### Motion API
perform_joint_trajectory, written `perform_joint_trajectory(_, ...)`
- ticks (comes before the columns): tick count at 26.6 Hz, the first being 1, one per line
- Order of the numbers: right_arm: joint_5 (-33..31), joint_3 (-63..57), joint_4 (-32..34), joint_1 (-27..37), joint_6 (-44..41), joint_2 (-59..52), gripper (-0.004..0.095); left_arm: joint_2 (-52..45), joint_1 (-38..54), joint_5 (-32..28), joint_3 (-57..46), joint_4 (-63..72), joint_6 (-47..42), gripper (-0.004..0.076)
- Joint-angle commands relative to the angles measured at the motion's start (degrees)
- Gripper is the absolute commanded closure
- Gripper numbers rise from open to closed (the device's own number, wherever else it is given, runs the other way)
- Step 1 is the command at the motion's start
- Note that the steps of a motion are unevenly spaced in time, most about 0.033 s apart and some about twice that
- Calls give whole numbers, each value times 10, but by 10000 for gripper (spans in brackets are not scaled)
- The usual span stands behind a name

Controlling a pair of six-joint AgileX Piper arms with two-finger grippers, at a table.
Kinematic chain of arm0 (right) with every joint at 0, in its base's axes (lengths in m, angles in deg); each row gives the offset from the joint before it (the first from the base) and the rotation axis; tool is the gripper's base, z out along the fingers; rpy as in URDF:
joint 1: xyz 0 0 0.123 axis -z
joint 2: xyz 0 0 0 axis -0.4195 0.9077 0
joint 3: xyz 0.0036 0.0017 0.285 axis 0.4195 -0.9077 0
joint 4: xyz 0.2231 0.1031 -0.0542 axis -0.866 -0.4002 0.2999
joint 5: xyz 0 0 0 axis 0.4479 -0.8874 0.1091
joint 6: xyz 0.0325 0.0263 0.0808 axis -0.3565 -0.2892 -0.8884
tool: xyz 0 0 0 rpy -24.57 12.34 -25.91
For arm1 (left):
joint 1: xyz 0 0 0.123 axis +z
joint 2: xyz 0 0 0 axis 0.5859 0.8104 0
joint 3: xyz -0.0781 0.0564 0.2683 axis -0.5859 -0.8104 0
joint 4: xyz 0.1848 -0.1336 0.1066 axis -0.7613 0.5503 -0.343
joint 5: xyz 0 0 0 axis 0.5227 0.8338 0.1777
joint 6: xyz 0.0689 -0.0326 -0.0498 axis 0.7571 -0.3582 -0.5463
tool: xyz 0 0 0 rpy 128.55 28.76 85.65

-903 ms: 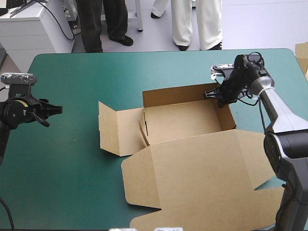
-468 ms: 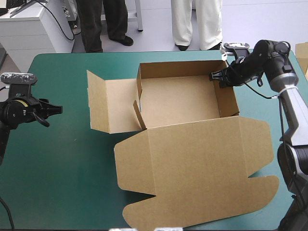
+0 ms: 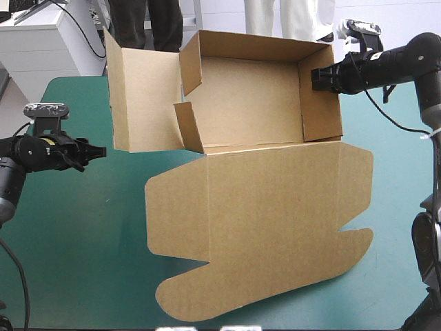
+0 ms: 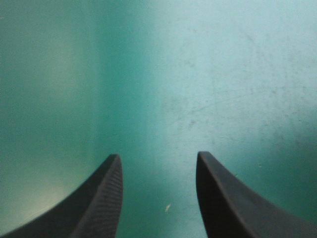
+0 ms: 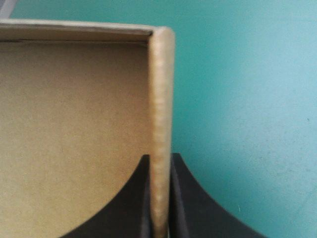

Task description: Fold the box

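Right end effector (image 3: 317, 76) first: my two black fingers (image 5: 131, 203) are all but together, clamped on the box's (image 3: 255, 207) right wall (image 3: 321, 103). One finger is inside the tray and one outside, and the wall's rim stands between them. Ahead of the fingers that wall runs to a corner with another wall. Brown board lies to one side of it and teal-green cover to the other.

I hold the box up over the far part of the counter (image 3: 83, 241), tipped so the tray's open side faces the high camera. The broad lid (image 3: 262, 221), with rounded tabs at its end, hangs from the tray's near wall toward the counter's near edge. I cannot tell whether its end touches the cover. On the tray's left a side panel (image 3: 141, 103) stands opened outward, and a small flap (image 3: 189, 127) turns inward at the left corner.

My left end effector (image 3: 96, 152) is at the counter's left side, pointing toward the box. Its fingers stand apart with only bare cover between and ahead of them.
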Motion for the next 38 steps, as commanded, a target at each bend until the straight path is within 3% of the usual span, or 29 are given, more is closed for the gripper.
perform_joint_trajectory(1, 2, 20, -54, 8, 11, -33, 931, 8, 0, -42, 13, 110, 55, 393)
perform_joint_trajectory(8, -3, 19, -56, 8, 20, -33, 931, 39, 0, -43, 13, 355, 210, 393)
perform_joint_trajectory(12, 6, 19, -56, 8, 21, -31, 930, 50, 0, -16, 13, 526, 296, 393)
perform_joint_trajectory(17, 26, 19, -49, 8, 21, -22, 930, 61, -1, 81, 13, 744, 404, 393)
perform_joint_trajectory(21, 31, 19, -45, 8, 20, -8, 929, 73, -2, 170, 13, 879, 436, 395)
perform_joint_trajectory(24, 36, 19, -43, 8, 21, 3, 929, 79, -3, 221, 13, 922, 437, 395)
perform_joint_trajectory(30, 41, 19, -37, 8, 20, 18, 929, 79, -32, 246, 35, 923, 425, 395)
perform_joint_trajectory(35, 44, 19, -37, 8, 19, 26, 929, 79, -92, 211, 58, 923, 415, 395)
perform_joint_trajectory(38, 45, 19, -17, 8, 12, 27, 929, 79, -103, 195, 80, 923, 403, 356)
